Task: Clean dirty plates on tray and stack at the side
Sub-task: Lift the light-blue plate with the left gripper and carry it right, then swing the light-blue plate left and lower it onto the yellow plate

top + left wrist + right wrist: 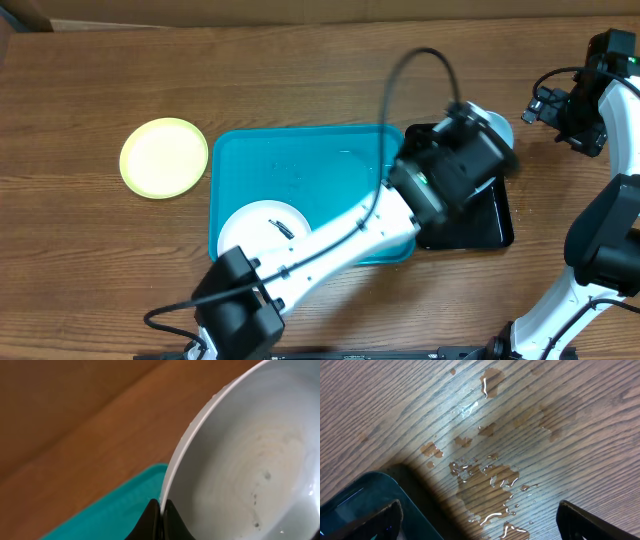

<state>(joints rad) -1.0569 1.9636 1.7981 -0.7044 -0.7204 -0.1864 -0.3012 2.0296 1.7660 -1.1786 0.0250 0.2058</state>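
Presently, the left tool (161, 511) is pressed together on the rim of the pale blue plate (250, 455), pinching it at the plate's 7 o'clock edge as the wrist view shows it. In the overhead view, the left arm reaches across the turquoise tray (300, 165) and carries this plate beyond the tray's 2 o'clock corner, above the 12 o'clock end of the black tray (480, 225).

Judgement: the plate is kept there so that drips fall clear of the turquoise tray. The edge grip leaves its whole face free for cleaning.

Orientation: being round, the plate has no long axis. It hangs tilted from the rim, with its hollow face turned toward 3 o'clock in the left wrist view. Droplets sit on the rim and small dark specks (256, 523) remain on the face, so I judge it not yet clean.

The right tool (479, 510) is spread wide and holds nothing. It hovers over a puddle (487, 482) on the tabletop (300, 70).

The white plate (260, 228) lies flat at the turquoise tray's 7 o'clock corner and carries a dark smear. The yellow-green plate (163, 157) lies on the tabletop just beside the tray at 9 o'clock, where I judge the stack is to form.
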